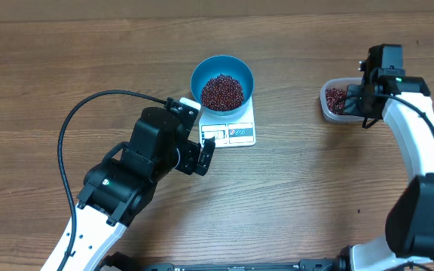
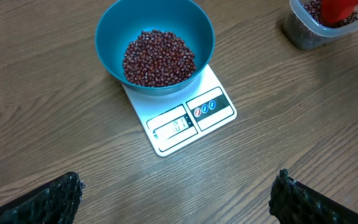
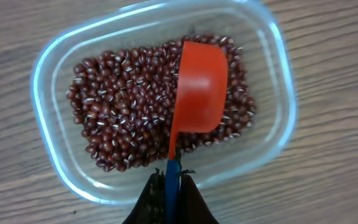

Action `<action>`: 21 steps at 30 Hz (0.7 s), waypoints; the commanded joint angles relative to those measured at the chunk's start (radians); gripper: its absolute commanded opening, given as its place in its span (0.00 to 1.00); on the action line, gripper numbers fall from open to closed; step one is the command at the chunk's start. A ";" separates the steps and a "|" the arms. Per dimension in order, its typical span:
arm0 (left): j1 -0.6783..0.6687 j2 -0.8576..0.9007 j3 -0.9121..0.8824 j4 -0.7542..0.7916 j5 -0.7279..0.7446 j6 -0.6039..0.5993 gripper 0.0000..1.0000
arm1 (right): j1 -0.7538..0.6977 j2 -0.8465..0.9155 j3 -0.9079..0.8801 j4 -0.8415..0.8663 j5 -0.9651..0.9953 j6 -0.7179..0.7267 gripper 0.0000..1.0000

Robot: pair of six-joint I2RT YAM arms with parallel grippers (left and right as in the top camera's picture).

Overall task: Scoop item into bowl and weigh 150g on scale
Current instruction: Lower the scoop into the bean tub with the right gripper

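Left arm (image 1: 130,181): black rounded joint housings, white lower link (image 1: 89,233). 1 black cable (image 1: 70,124) runs in a wide loop alongside it. Left gripper (image 2: 176,200): 2 black fingers (image 2: 48,200) with a pimpled surface. Right arm (image 1: 417,135): white links, black joints, and a black wrist block with 1 small green indicator light (image 1: 398,77).

Clear tub (image 3: 42,68) on wood table (image 3: 328,180), approx. half full w/ beans (image 3: 123,112). Red scoop (image 3: 197,87) sits over the beans at tub's right side, no beans visible on its surface. Its thin blue handle (image 3: 171,171) runs down to R gripper (image 3: 171,183), clamped tight on it at frame bottom.
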State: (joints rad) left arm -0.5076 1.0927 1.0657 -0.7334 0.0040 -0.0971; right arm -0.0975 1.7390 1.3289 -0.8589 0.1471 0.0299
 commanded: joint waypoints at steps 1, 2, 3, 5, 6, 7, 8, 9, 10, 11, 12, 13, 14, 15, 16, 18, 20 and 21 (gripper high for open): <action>0.007 0.000 -0.006 0.000 -0.008 0.008 1.00 | -0.003 0.035 0.012 0.011 -0.006 -0.005 0.04; 0.007 0.000 -0.006 0.000 -0.008 0.008 0.99 | -0.004 0.043 0.012 0.016 -0.008 -0.004 0.04; 0.007 0.000 -0.006 0.000 -0.008 0.008 0.99 | -0.005 0.050 0.012 0.017 -0.012 -0.004 0.04; 0.007 0.000 -0.006 0.000 -0.008 0.008 1.00 | -0.005 0.052 0.012 0.014 -0.023 -0.005 0.04; 0.007 0.000 -0.006 0.000 -0.008 0.008 0.99 | -0.005 0.052 0.012 0.011 -0.035 -0.013 0.04; 0.007 0.000 -0.006 0.000 -0.008 0.008 0.99 | -0.005 0.052 0.012 0.008 -0.051 -0.029 0.04; 0.007 0.000 -0.006 0.000 -0.008 0.008 1.00 | -0.005 0.052 0.012 0.007 -0.073 -0.044 0.04; 0.007 0.000 -0.006 0.000 -0.008 0.008 0.99 | -0.005 0.052 0.012 0.008 -0.093 -0.051 0.04; 0.007 0.000 -0.006 0.000 -0.008 0.008 0.99 | -0.005 0.052 0.012 0.008 -0.119 -0.059 0.04; 0.007 0.000 -0.006 0.000 -0.008 0.008 1.00 | -0.005 0.052 0.012 0.010 -0.145 -0.065 0.04; 0.007 0.000 -0.006 0.000 -0.008 0.008 1.00 | -0.005 0.052 0.012 0.012 -0.166 -0.065 0.04; 0.007 0.000 -0.006 0.000 -0.008 0.008 0.99 | -0.005 0.052 0.012 0.014 -0.189 -0.065 0.04; 0.007 0.000 -0.006 0.000 -0.008 0.008 0.99 | -0.005 0.052 0.012 0.015 -0.207 -0.071 0.04; 0.007 0.000 -0.006 0.000 -0.007 0.008 1.00 | -0.005 0.052 0.012 0.014 -0.237 -0.090 0.04; 0.007 0.000 -0.006 0.000 -0.008 0.008 1.00 | -0.005 0.052 0.012 0.015 -0.254 -0.100 0.04; 0.007 0.000 -0.006 0.000 -0.008 0.008 1.00 | -0.007 0.052 0.012 0.010 -0.286 -0.123 0.04; 0.007 0.000 -0.006 0.000 -0.008 0.008 0.99 | -0.016 0.052 0.012 0.002 -0.325 -0.146 0.04; 0.007 0.000 -0.006 0.000 -0.008 0.008 1.00 | -0.022 0.052 0.013 -0.001 -0.346 -0.155 0.04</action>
State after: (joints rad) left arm -0.5076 1.0927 1.0657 -0.7334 0.0040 -0.0971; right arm -0.1093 1.7741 1.3289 -0.8482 -0.0620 -0.0734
